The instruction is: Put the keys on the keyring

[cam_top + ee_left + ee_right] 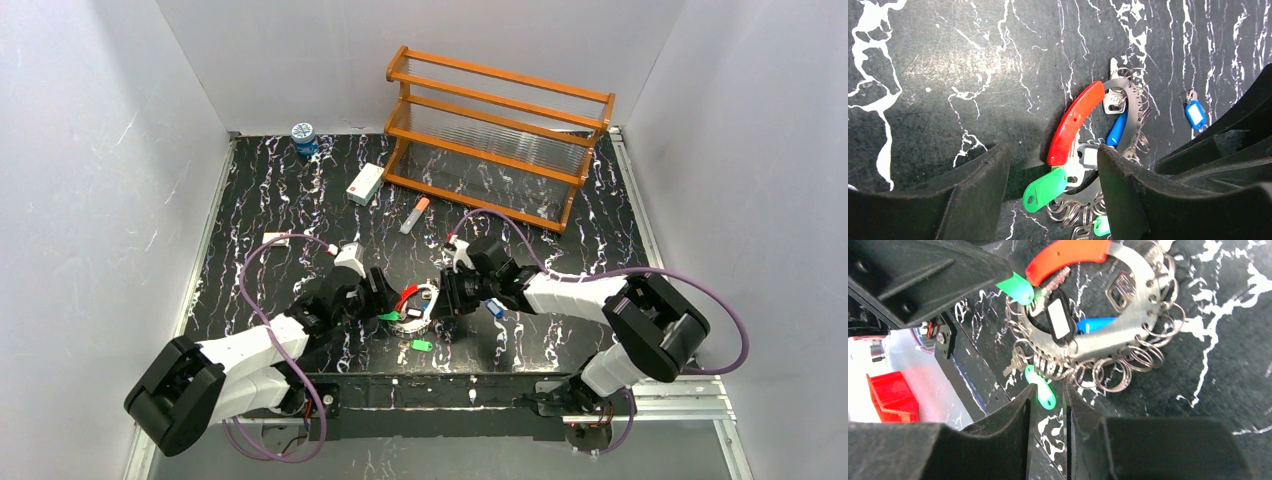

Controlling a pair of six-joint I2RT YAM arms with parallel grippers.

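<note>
A black, white-veined tabletop is seen. The oval keyring (part red, part silvery, fringed with small wire rings) is laid at lower centre of the top view, between both hands. The left hand is spread wide, with the ring's red end and a green-headed key between its fingers. The right hand is narrowed to a slit at the ring's right side; a second green key lies apart on the table. A blue-headed key is lying apart, at right.

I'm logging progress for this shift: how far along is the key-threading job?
Partly done, it seems: a blue tag and a black tag sit inside the keyring, probably attached. In hand: the left pincer stands open around a green-tagged key; the right pincer is at the keyring's right side. Remaining: a second green key and a blue-tagged key lie apart on the table.
</note>
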